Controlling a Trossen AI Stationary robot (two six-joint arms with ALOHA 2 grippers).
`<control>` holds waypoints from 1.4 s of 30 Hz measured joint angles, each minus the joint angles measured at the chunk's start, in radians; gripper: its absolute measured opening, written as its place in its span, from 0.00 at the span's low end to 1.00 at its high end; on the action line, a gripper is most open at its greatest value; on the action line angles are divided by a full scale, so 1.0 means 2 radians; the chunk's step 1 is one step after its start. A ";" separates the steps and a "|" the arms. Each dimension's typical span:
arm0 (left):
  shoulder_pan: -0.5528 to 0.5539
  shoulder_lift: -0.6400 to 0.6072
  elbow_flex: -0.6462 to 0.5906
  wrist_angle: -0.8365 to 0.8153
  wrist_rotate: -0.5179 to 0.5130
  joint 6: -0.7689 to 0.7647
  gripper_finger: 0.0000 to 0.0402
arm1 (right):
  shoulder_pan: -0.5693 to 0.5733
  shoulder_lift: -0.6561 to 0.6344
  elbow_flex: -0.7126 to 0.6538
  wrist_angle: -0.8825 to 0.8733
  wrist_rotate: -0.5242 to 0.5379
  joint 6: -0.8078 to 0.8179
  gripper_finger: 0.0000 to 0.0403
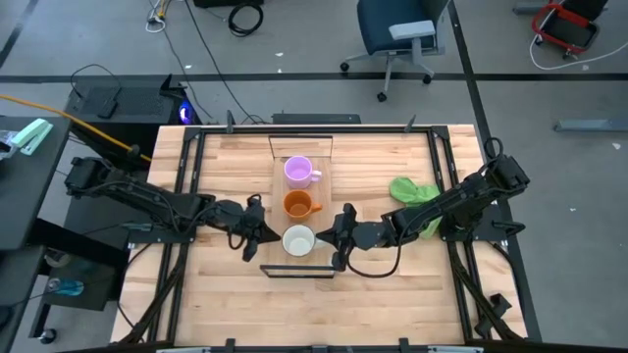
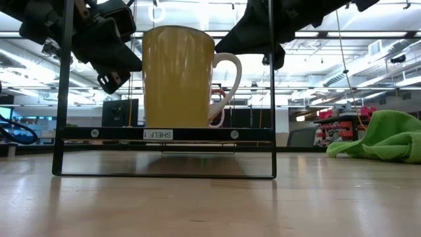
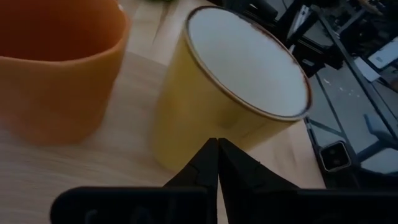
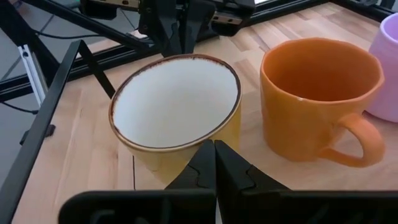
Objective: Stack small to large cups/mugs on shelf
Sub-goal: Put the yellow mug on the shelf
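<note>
Three mugs sit in a row down the shelf [image 1: 302,211] in the middle of the overhead frame: the light purple mug [image 1: 298,171] at the top, the orange mug [image 1: 298,204] in the centre, and the yellow-sided mug with the white inside [image 1: 298,240] at the bottom end, close to the black end frame. All three stand upright, near each other but apart.

The left gripper [image 1: 257,233] comes in from the left, fingers pressed together, its tip just beside the yellow mug — from its wrist camera the closed tips [image 3: 217,149] sit right at the mug's wall. The right gripper [image 1: 339,238] mirrors it from the right, fingers together too, tip close to the rim [image 4: 214,149] — whether either one touches, I cannot tell. So that mug is hemmed in on both sides, with little free room between the two arms.

At table level the yellow mug [image 2: 179,76] fills the black frame, handle to the right, and a small white label on the front rail [image 2: 158,134] reads "SHELF-1", printed upside down.

A green cloth [image 1: 414,194] lies crumpled on the tabletop [image 1: 235,294] right of the shelf, under the right arm. The lower part of the table is bare wood.
</note>
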 joint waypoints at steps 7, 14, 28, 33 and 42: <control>-0.001 0.000 0.000 0.000 0.015 0.000 0.02 | -0.007 0.000 0.000 0.002 -0.017 -0.002 0.00; -0.010 0.000 0.000 0.000 0.015 0.000 0.05 | -0.013 0.000 0.000 0.002 -0.029 -0.009 0.00; -0.008 0.000 0.000 -0.005 0.014 0.000 0.03 | -0.022 0.000 0.000 0.005 -0.036 -0.019 0.00; -0.008 0.000 0.000 -0.009 0.014 0.001 0.05 | -0.022 0.000 0.000 0.005 -0.036 -0.019 0.00; -0.008 0.000 -0.001 -0.018 0.013 0.014 0.02 | -0.010 -0.003 0.000 -0.011 0.010 -0.018 0.00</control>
